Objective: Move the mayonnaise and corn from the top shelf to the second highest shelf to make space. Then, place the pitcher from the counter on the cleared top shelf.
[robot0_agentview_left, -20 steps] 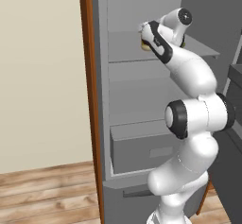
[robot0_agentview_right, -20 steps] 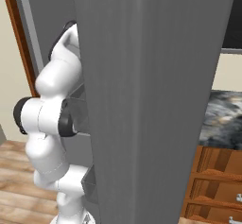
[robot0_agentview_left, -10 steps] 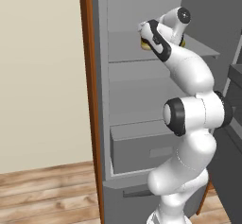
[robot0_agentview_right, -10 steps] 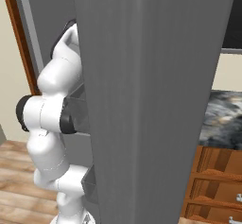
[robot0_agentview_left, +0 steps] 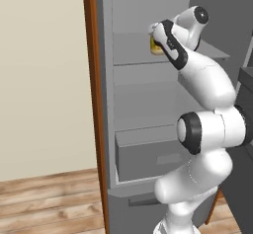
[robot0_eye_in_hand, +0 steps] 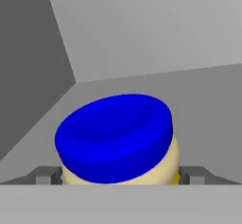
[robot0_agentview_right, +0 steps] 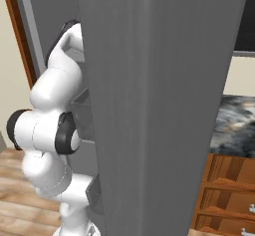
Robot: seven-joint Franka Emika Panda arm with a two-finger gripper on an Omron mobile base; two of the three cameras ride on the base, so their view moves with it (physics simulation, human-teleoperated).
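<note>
First step in hand — gripper (robot0_eye_in_hand: 120, 175) over the mayonnaise (robot0_eye_in_hand: 116, 140) on the top shelf (robot0_agentview_left: 133, 50), jaws closed on either side of the jar with it held — next, by my reading, draw it out, lower to the second highest shelf (robot0_agentview_left: 143, 110).

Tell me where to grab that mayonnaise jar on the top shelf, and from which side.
Grip the mayonnaise jar around its pale round body just under the blue lid, coming in level from the fridge's open front. It stands upright on the top shelf, and the gripper already has its jaws closed on either side of the body.
</note>
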